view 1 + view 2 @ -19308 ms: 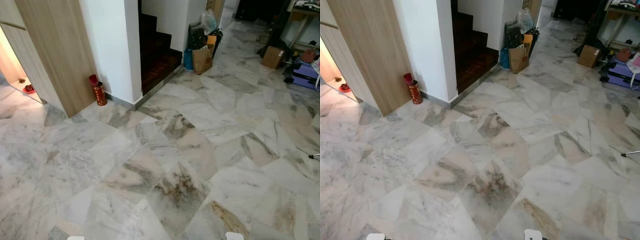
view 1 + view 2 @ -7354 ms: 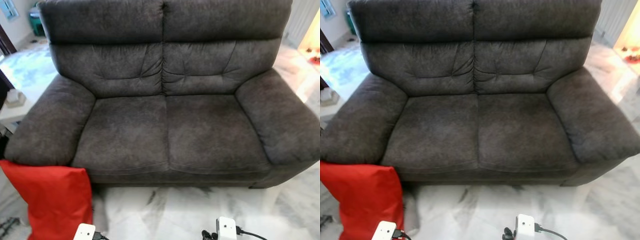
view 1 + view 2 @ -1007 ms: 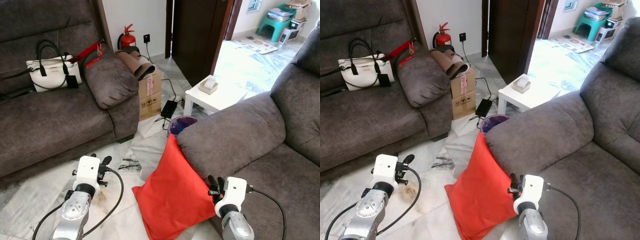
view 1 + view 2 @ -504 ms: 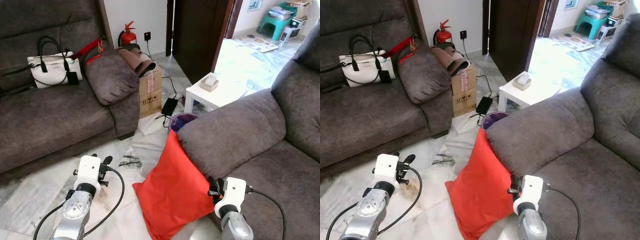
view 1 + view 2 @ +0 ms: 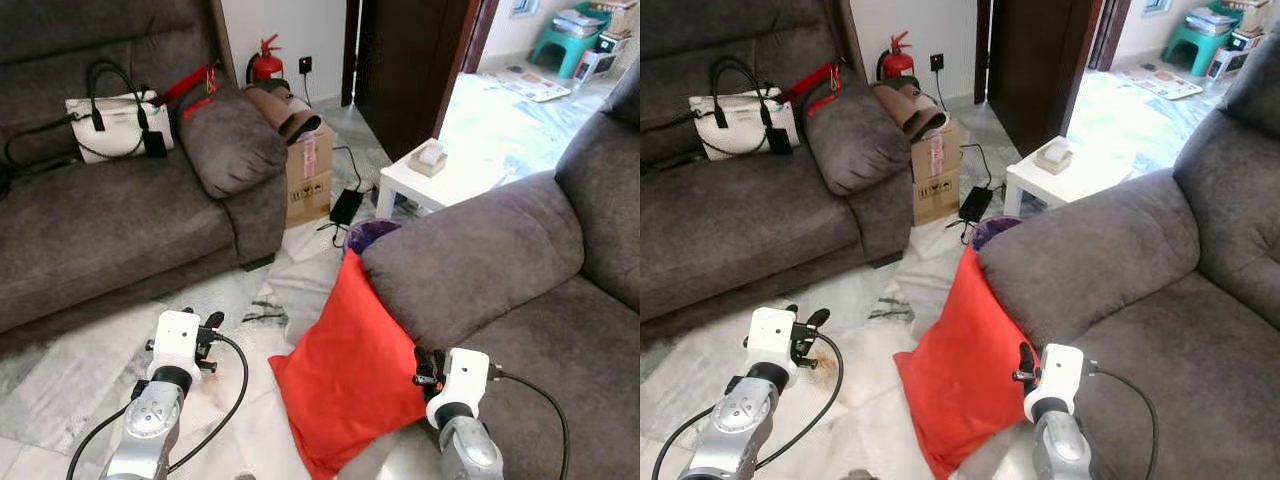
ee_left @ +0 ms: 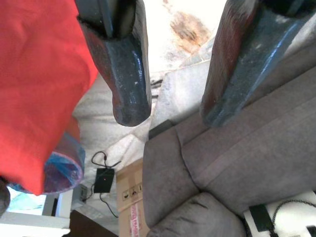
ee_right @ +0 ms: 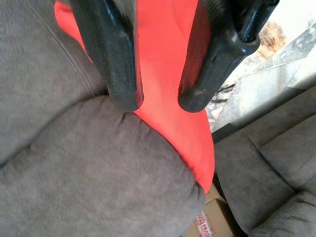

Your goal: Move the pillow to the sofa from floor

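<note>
The red pillow (image 5: 348, 375) stands on edge on the marble floor (image 5: 60, 380), leaning against the armrest of the near sofa (image 5: 480, 270), its upper corner reaching the armrest's front end. Behind that corner, just past the armrest, sits a purple bin (image 5: 370, 236), and beyond the bin a small white table (image 5: 440, 180) with a tissue box (image 5: 431, 157) on it.

The right gripper (image 7: 158, 101) hovers at the pillow's lower edge where it meets the sofa's front; its two fingers stand apart with the red fabric showing between them, not clamped on anything. The left gripper (image 6: 168, 113) hangs over the floor on the pillow's other side, apart from it, fingers spread with nothing between them.

Across the floor from the pillow is a second sofa (image 5: 110, 230), carrying a white handbag (image 5: 112, 115). Beside that sofa's armrest is a cardboard box (image 5: 308, 180), with a fire extinguisher (image 5: 264, 64) against the wall behind it.
</note>
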Controlling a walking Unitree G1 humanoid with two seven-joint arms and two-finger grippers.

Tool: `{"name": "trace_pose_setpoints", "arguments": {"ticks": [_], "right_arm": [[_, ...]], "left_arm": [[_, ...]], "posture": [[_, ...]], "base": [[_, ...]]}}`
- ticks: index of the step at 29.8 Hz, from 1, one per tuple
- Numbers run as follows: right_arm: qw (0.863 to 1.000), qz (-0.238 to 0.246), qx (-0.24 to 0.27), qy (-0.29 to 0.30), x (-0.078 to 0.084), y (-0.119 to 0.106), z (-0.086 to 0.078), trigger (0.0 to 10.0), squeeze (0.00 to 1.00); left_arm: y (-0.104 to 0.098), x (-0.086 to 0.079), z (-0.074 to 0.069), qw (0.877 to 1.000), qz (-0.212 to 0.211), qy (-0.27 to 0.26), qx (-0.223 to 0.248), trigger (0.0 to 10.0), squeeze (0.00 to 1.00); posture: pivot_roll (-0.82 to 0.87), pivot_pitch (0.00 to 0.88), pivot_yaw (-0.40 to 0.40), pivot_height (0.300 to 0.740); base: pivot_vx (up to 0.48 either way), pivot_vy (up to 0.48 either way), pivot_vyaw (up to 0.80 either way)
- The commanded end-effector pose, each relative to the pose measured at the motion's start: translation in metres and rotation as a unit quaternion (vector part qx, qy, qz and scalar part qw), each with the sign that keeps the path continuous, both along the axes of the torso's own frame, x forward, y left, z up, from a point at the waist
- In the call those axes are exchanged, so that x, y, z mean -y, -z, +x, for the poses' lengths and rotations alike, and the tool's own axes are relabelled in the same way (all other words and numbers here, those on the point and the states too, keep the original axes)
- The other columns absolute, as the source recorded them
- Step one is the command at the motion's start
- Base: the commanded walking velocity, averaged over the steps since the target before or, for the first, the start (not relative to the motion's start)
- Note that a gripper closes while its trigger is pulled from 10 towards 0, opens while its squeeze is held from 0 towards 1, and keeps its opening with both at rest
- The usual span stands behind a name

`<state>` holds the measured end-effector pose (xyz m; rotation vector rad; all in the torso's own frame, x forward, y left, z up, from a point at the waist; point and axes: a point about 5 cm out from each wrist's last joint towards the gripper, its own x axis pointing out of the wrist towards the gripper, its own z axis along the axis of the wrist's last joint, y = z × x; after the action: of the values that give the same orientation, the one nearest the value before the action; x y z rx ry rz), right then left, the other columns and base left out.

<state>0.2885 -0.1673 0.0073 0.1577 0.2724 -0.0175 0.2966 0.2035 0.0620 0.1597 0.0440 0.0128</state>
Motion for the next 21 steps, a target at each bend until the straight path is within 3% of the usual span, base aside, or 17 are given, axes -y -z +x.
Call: {"name": "trace_pose_setpoints", "arguments": {"ticks": [1, 21], "right_arm": [[1.0, -0.002, -0.009, -0.002, -0.0013, 0.0038, -0.0032, 10.0, 0.0], [1.0, -0.002, -0.013, 0.0, -0.0023, 0.005, -0.0036, 10.0, 0.0]], "left_arm": [[0.0001, -0.0021, -0.0014, 1.0, -0.004, -0.002, -0.001, 10.0, 0.0], [0.0021, -0.0005, -0.0014, 0.999, -0.036, -0.005, -0.011, 10.0, 0.0]], "posture": [[0.06, 0.148, 0.04, 0.656], [0.06, 0.148, 0.043, 0.656]], "base": [[0.0, 0.0, 0.0], [0.0, 0.0, 0.0]]}}
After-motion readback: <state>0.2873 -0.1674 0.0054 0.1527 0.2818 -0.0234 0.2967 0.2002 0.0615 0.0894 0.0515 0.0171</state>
